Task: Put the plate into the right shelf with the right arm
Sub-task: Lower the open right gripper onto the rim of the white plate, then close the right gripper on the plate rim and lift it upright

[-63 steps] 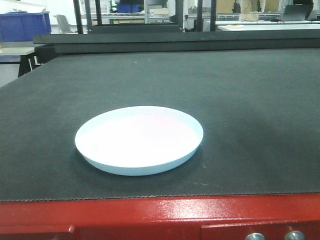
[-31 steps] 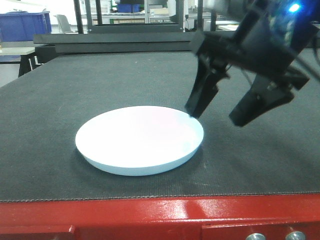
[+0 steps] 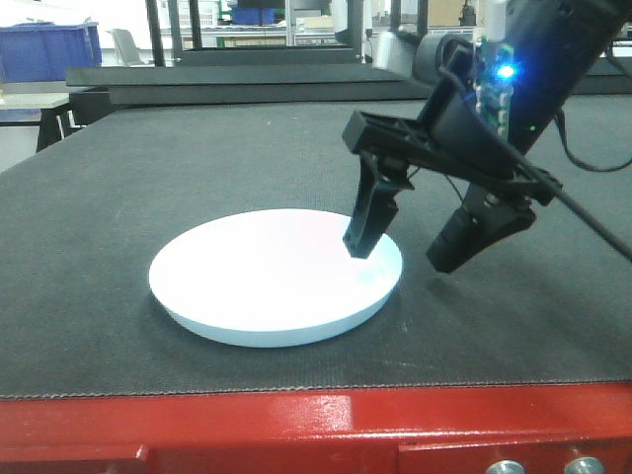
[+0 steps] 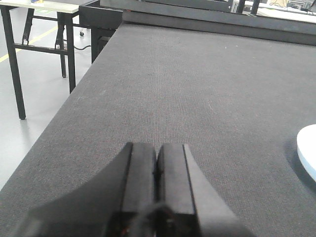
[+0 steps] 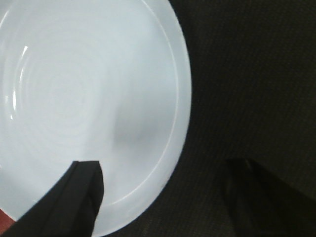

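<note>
The white plate [image 3: 267, 276] lies flat on the dark mat near the table's front edge. It also shows in the right wrist view [image 5: 89, 98] and as a sliver in the left wrist view [image 4: 308, 153]. My right gripper [image 3: 400, 252] is open and straddles the plate's right rim: one finger is over the inside of the plate, the other is outside over the mat. In the right wrist view the gripper [image 5: 165, 173] holds nothing. My left gripper [image 4: 157, 153] is shut and empty, well above the mat to the left of the plate. The right shelf is out of view.
The table has a dark mat [image 3: 494, 326] and a red front edge [image 3: 316, 425]. A raised dark ledge [image 3: 247, 79] runs along the back. Blue bins [image 3: 44, 49] and benches stand far behind. A black-legged table [image 4: 39, 29] stands off the left edge.
My right arm came into view from the upper right one second ago and has moved down and left; its inner finger now hangs over the plate's right side. The plate has not moved.
</note>
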`<act>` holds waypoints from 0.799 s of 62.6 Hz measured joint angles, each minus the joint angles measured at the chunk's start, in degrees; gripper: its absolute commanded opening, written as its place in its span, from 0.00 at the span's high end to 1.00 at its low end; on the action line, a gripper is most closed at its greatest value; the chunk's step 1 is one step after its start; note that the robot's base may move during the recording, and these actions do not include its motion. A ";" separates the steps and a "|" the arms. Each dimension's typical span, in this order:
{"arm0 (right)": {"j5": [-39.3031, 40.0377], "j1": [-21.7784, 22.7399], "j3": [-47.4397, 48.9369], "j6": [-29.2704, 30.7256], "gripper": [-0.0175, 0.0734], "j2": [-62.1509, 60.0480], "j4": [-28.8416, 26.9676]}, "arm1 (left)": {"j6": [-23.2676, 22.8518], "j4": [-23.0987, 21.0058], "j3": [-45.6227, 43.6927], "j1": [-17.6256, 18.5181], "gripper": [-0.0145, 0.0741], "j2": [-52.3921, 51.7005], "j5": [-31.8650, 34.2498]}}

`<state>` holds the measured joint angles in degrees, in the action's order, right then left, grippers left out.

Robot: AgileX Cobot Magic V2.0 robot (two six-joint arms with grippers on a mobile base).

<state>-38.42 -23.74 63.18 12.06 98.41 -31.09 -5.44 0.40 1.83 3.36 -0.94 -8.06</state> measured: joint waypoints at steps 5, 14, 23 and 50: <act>0.00 -0.12 0.00 0.00 0.16 0.34 -0.03 | 0.00 0.00 0.00 0.00 0.89 0.00 0.00; 0.00 -0.35 0.09 0.00 0.16 1.10 -0.13 | 0.00 0.00 0.00 0.00 0.89 0.00 0.00; -0.49 -0.35 0.44 0.00 0.17 1.71 -0.78 | 0.00 0.00 0.00 0.00 0.89 0.00 0.00; -0.15 -0.35 0.67 0.00 0.66 3.21 -2.35 | 0.00 0.00 0.00 0.00 0.89 0.00 0.00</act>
<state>-38.57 -24.10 63.84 12.06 101.61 -33.45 -5.44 0.40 1.83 3.36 -0.94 -8.06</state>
